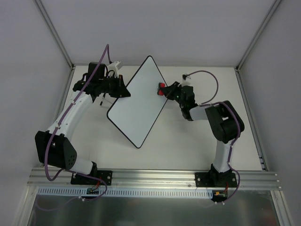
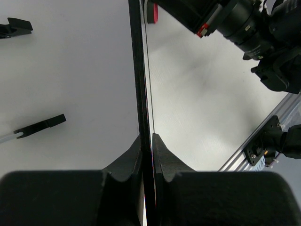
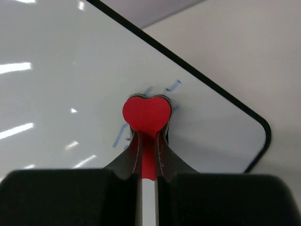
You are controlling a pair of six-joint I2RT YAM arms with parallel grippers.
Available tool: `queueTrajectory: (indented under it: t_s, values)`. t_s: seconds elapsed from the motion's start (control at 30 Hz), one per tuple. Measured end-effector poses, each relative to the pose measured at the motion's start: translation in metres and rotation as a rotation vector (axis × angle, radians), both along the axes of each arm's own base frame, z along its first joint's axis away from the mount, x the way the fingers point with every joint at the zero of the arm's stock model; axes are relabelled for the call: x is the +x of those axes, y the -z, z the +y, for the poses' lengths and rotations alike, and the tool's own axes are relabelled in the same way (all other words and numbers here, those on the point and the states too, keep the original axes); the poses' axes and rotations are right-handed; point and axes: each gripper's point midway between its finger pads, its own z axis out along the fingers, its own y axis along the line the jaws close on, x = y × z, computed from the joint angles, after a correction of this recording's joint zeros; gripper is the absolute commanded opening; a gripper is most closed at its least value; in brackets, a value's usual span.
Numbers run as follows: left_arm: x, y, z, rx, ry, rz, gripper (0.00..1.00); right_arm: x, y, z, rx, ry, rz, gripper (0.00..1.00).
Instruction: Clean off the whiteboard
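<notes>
The whiteboard [image 1: 137, 103] is held up tilted as a diamond over the middle of the table. My left gripper [image 1: 123, 91] is shut on its left edge; the left wrist view shows the black rim [image 2: 139, 84] edge-on between the jaws. My right gripper [image 1: 165, 91] is shut on the red eraser [image 1: 161, 88] and presses it on the board near its right edge. In the right wrist view the eraser [image 3: 146, 113] sits over faint blue marks [image 3: 173, 86] close to the board's rounded corner [image 3: 263, 127].
The white table [image 1: 188, 141] has grey walls behind and at both sides. An aluminium rail [image 1: 155, 178] runs along the near edge with both arm bases. Two black clips [image 2: 42, 126] show in the left wrist view.
</notes>
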Motion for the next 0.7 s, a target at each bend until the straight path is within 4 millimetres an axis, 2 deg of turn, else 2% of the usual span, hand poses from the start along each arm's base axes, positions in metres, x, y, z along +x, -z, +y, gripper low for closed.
queueTrajectory:
  t_s: [0.1,0.2,0.33,0.47,0.53,0.7]
  values:
    - [-0.001,0.001,0.0,0.002,0.001,0.005,0.0,0.012,-0.031,0.013,0.028,-0.024,-0.065,0.0]
    - [-0.003,0.003,0.001,0.006,0.0,0.017,0.0,0.018,-0.054,0.025,0.051,-0.043,-0.11,0.0]
    - [-0.006,0.004,0.0,0.012,0.001,0.029,0.0,0.018,-0.066,0.033,0.067,-0.055,-0.134,0.0]
    - [-0.007,0.005,-0.001,0.014,0.004,0.034,0.0,0.015,-0.062,0.03,0.078,-0.046,-0.13,0.0]
    - [-0.009,0.005,-0.002,0.015,0.008,0.036,0.0,0.01,-0.051,0.022,0.083,-0.034,-0.114,0.0]
    - [-0.011,0.005,-0.006,0.016,0.022,0.038,0.0,-0.001,-0.001,-0.015,0.059,0.026,-0.009,0.0]
